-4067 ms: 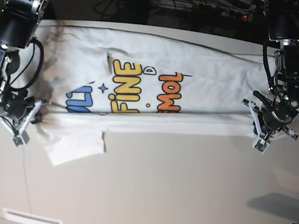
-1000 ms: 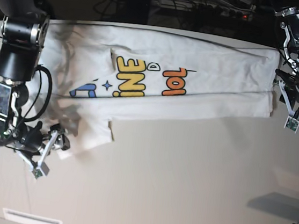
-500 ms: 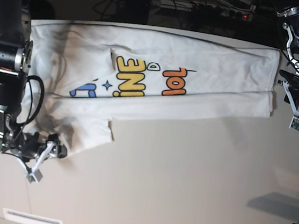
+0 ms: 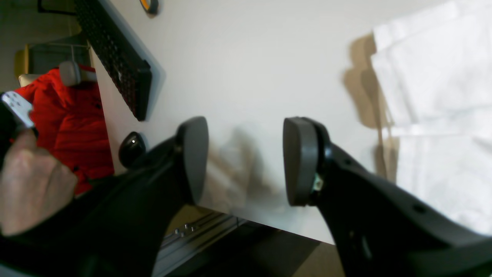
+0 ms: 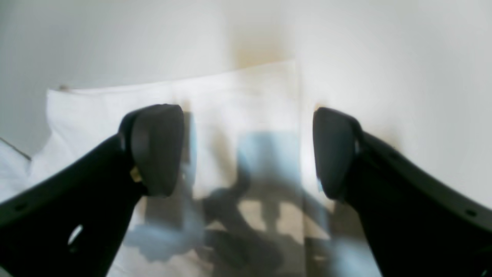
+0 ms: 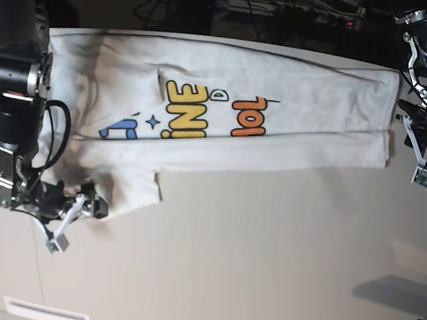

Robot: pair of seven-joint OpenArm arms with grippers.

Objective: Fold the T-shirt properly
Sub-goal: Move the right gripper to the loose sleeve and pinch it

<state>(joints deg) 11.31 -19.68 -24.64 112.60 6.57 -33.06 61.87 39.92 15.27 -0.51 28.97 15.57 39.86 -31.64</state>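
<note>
Lying half-folded across the table (image 6: pixel 262 274) is one T-shirt (image 6: pixel 227 107) — two grippers, left gripper (image 4: pixel 246 161) part open and right gripper (image 5: pixel 246 150) spread wide, both gripping nothing — keyboard (image 4: pixel 115 57) near table edge.

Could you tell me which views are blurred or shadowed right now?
Right wrist view: soft and smeared, the end effector throwing dark shadows on the T-shirt. Left wrist view: sharper, with shadows on the table. Base view: clear, dim at the top.
</note>
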